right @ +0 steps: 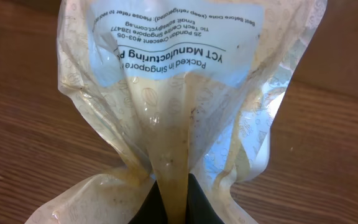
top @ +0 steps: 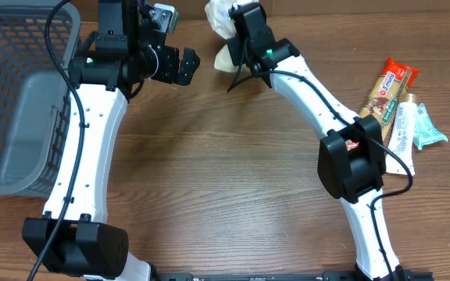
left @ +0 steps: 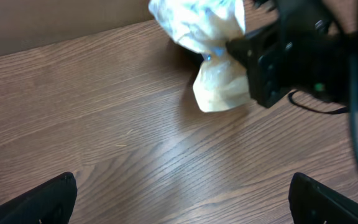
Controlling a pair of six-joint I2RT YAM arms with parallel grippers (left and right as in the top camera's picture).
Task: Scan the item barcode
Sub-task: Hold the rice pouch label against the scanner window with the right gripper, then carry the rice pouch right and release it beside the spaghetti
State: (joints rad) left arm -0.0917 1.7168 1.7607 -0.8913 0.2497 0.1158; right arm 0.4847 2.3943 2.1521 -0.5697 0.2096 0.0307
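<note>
The desk is brown wood grain, smooth with a dull sheen. The bag is thin clear plastic, crinkled and glossy, with a pale blue printed label. The basket is matt grey plastic mesh. The wrappers look glossy.

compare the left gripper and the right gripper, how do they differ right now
The left gripper is open, its fingers spread wide, while the right gripper is shut. The left gripper holds nothing and the bag sits ahead of it, apart from it, while the right gripper pinches that bag at its narrow middle. Shared: both are black two-finger grippers over the far part of the wooden table.
</note>
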